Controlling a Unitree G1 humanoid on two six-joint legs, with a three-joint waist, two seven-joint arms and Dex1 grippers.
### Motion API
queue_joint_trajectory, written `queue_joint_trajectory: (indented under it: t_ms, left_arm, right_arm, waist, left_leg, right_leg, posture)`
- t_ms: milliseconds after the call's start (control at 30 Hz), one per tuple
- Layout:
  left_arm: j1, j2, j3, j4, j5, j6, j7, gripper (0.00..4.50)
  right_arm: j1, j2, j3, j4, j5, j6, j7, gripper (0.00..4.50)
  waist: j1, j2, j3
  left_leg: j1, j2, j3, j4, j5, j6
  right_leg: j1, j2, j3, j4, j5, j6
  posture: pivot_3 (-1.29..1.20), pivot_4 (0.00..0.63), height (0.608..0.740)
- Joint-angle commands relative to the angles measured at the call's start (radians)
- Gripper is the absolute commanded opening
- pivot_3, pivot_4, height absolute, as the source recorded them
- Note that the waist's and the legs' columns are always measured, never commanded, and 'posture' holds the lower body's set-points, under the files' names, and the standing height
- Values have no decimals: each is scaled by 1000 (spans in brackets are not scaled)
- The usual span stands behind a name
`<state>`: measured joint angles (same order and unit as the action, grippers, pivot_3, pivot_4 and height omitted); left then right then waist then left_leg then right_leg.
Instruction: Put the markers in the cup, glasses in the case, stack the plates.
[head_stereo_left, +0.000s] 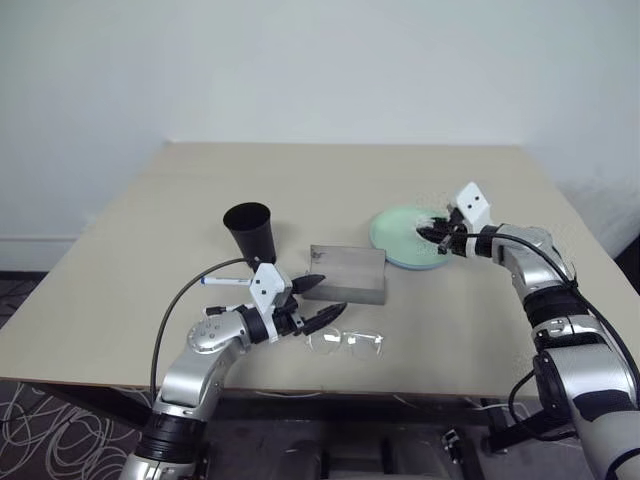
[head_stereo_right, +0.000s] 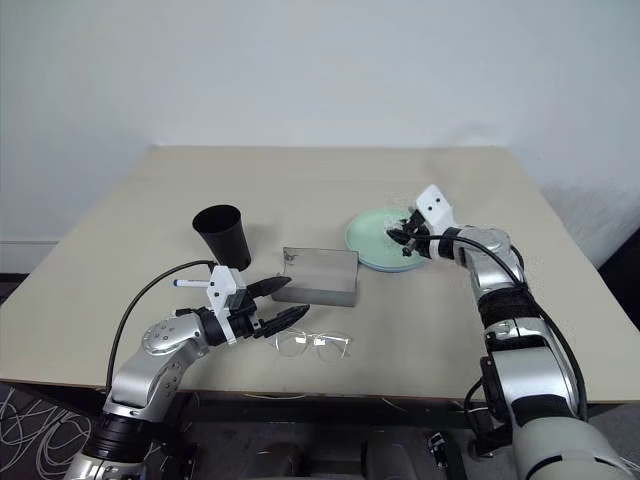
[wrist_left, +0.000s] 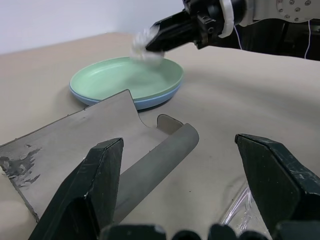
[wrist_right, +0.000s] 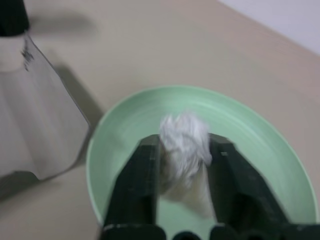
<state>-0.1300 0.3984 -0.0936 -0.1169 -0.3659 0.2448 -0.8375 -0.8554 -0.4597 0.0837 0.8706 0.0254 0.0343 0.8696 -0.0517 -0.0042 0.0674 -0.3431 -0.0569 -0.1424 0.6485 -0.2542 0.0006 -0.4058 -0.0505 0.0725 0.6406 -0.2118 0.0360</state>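
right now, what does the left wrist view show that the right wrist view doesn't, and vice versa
Left wrist view adds the light blue round plate beneath the mint green round plate, a corner of the clear-framed glasses and the open left gripper. Right wrist view adds the tall black plastic cup. Both share the green plate, the grey hinged case and the right gripper pinching the white tissue lump.

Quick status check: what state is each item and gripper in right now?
cup: upright, open end up.
case: flat on the table, lid state unclear.
glasses: on the table, outside the case.
marker: lying on the table by the left arm.
plates: stacked, mint green on light blue.
tissue: between the right gripper's fingers.
left gripper: open, empty.
right gripper: shut on tissue.
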Motion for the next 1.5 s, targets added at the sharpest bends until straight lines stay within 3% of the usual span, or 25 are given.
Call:
queue_joint_trajectory:
  t_ms: [33, 167, 367, 667, 933, 1300, 1400, 1500]
  left_arm:
    - [-5, 9, 14, -33, -1, -10, 4, 3795]
    - [-5, 14, 16, -33, -2, -8, 2, 3795]
    - [-21, 33, 10, -18, 1, -9, -18, 3795]
    - [-179, 161, -72, 134, 43, -19, -251, 3795]
    - [-434, 169, -225, 395, 153, -116, -508, 3795]
    - [-586, 71, -348, 606, 303, -260, -626, 3795]
    - [-599, 55, -366, 641, 339, -298, -628, 3223]
    - [-601, 43, -367, 650, 353, -312, -634, 3223]
  right_arm:
    - [-42, -2, -5, 9, -13, -41, -5, 2744]
    - [-37, -1, -10, 13, -17, -54, -6, 4173]
    - [-7, -7, -46, -42, 37, -67, 45, 4173]
    - [223, -66, -46, -464, 231, 137, 366, 4173]
    - [311, -57, -27, -595, 240, 204, 341, 4173]
    - [417, -83, -29, -759, 290, 277, 342, 4173]
    - [436, -85, -32, -781, 295, 286, 331, 4216]
    - [447, -86, -32, -792, 297, 289, 320, 4216]
  waist:
    - [0, 0, 0]
    - [-1, 0, 0]
    - [0, 0, 0]
    - [3, 0, 0]
    - [1, 0, 0]
    - [5, 0, 0]
    - [4, -1, 0]
    - [4, -1, 0]
  left_leg:
    - [0, 0, 0, 0, 0, 0]
    - [0, 0, 0, 0, 0, 0]
    - [0, 0, 0, 0, 0, 0]
    - [0, 0, -2, 1, 0, 0]
    - [-1, 0, -1, 2, 0, 0]
    - [-5, 0, -3, 3, 0, 0]
    - [-5, 0, -3, 4, 0, 0]
    - [-5, 0, -3, 4, 0, 0]
  right_leg:
    - [0, 0, 0, 0, 0, 0]
    - [0, 0, 0, 0, 0, 0]
    - [0, 0, 0, 0, 0, 0]
    - [1, 0, -2, 0, 0, 0]
    - [1, 0, -2, 0, 0, 0]
    - [-2, 0, -3, -1, 0, 1]
    - [-2, 0, -3, 0, 0, 1]
    - [-2, 0, -3, 0, 0, 1]
  posture:
    - [0, 0, 737]
    - [0, 0, 737]
    - [0, 0, 737]
    - [0, 0, 737]
    - [0, 0, 737]
    - [0, 0, 737]
    - [0, 0, 737]
    - [0, 0, 737]
